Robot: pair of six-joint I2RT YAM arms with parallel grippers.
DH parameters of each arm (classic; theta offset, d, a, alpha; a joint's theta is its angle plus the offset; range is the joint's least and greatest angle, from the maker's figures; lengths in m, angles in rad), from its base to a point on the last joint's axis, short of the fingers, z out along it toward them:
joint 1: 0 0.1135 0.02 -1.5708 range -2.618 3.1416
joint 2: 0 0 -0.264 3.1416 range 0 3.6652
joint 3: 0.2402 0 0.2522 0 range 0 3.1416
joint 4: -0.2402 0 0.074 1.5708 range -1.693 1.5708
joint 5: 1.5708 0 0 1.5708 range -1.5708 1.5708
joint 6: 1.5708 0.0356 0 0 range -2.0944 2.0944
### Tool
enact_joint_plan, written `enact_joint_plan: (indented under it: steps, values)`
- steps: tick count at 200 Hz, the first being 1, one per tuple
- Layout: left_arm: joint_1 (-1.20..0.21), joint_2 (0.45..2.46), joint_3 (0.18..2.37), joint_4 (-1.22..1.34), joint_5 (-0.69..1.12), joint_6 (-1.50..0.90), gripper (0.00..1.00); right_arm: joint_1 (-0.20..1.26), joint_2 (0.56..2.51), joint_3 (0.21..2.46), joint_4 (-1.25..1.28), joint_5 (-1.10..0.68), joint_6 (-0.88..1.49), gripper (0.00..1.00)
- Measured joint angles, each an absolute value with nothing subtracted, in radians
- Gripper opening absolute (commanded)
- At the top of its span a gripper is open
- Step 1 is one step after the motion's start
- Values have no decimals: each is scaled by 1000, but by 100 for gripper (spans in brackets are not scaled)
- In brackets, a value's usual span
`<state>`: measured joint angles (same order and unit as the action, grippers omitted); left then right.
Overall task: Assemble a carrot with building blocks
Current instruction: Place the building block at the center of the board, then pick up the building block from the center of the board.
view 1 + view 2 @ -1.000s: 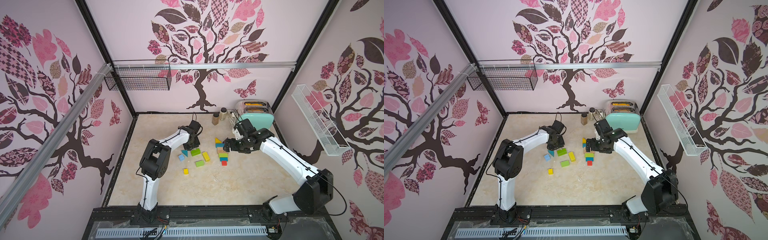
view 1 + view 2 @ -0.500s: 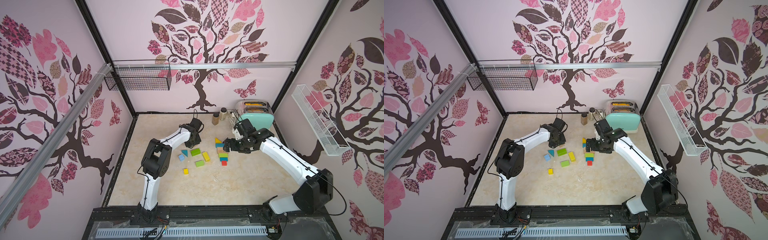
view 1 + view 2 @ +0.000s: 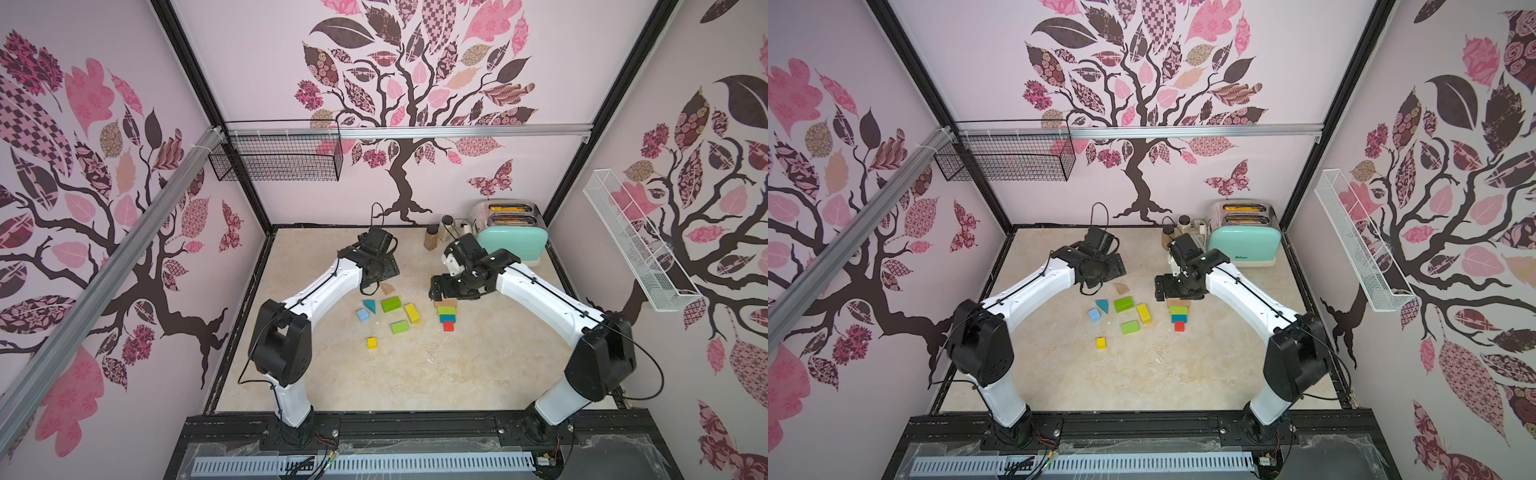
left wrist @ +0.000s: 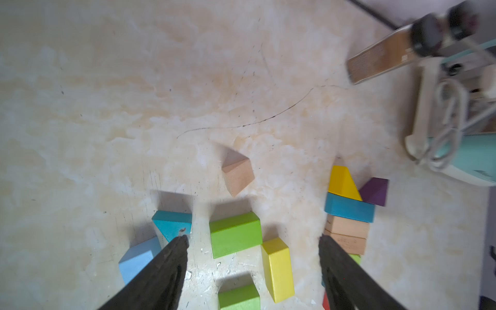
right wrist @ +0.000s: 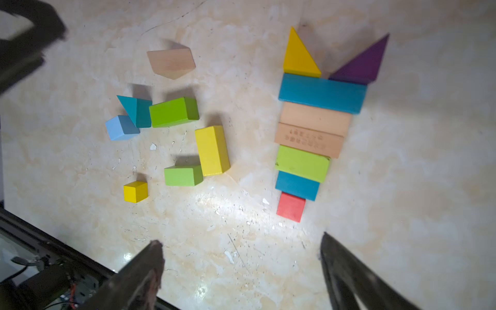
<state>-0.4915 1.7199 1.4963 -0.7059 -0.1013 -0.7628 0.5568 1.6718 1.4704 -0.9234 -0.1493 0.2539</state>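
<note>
The carrot lies flat: a yellow wedge (image 5: 299,55) and a purple wedge (image 5: 362,64) top a teal bar (image 5: 322,92), two tan bars (image 5: 311,128), a green bar (image 5: 302,163), a teal block (image 5: 296,185) and a red cube (image 5: 291,206). Loose building blocks lie beside it: a tan wedge (image 4: 237,174), a teal wedge (image 4: 171,224), a light blue cube (image 5: 120,127), two green blocks (image 4: 234,233), a yellow block (image 4: 277,268) and a yellow cube (image 3: 371,342). My left gripper (image 4: 252,241) hangs open above them. My right gripper (image 5: 240,243) is open and empty, covering the carrot's top in both top views.
A mint toaster (image 3: 511,245) and two black-lidded spice jars (image 3: 431,238) stand at the back right. A black wire basket (image 3: 276,160) hangs on the back wall and a white wire rack (image 3: 640,249) on the right wall.
My left gripper's jaws have opened wider, and that arm has drawn back slightly toward the far wall. The right arm has moved a little to the left.
</note>
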Motion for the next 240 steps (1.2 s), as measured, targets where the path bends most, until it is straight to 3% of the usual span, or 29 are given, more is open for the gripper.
enact_joint_plan:
  steps: [24, 110, 169, 213, 240]
  values:
    - [-440, 1575, 1412, -687, -47, -739, 83, 610, 1811, 1584, -904, -128, 225, 68]
    - [-406, 1219, 1040, -722, 74, -734, 83, 678, 2191, 1925, -844, -83, 173, 70]
    - [-390, 1142, 1003, -758, 73, -739, 82, 698, 2315, 2030, -823, -71, 152, 69]
    - [-390, 1142, 996, -765, 73, -744, 82, 709, 2351, 2078, -808, -74, 138, 73]
    - [-390, 1146, 996, -766, 74, -744, 82, 715, 2396, 2149, -802, -54, 128, 67]
